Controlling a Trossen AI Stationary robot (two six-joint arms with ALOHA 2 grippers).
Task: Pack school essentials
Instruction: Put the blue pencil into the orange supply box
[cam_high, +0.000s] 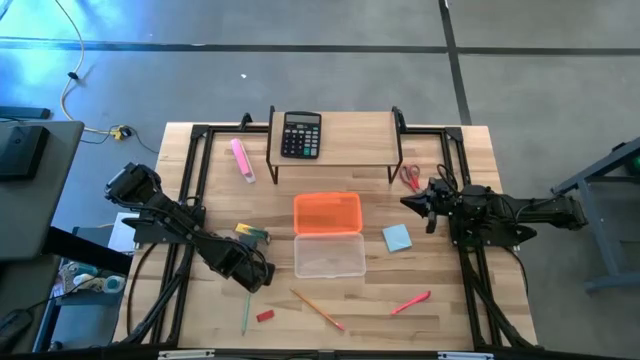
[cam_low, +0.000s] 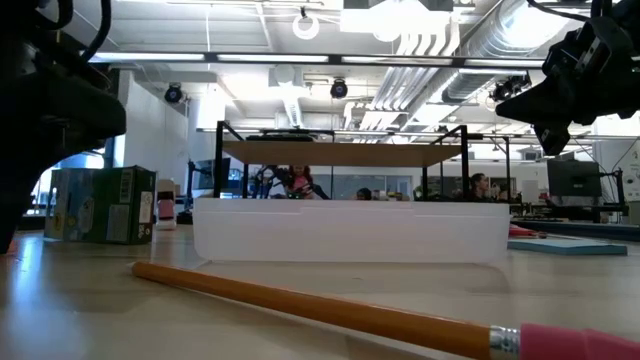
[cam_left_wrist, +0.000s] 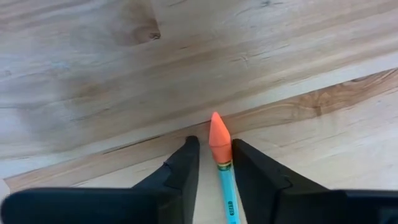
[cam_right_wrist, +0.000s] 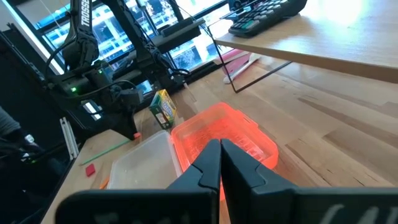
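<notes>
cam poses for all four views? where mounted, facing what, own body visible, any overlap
High: overhead, straight down; both arms, orange box.
Low: table height, level across; orange pencil near, arms at upper edges.
Left wrist: down at wood; left gripper around green pencil.
Right wrist: right gripper shut, facing box.
Shared: high and right wrist show calculator.

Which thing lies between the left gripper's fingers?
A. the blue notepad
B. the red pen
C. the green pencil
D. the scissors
C: the left wrist view shows the green pencil, eraser end forward, lying on the table between the left gripper's fingers, which stand on both sides of it, not yet touching it.
</notes>
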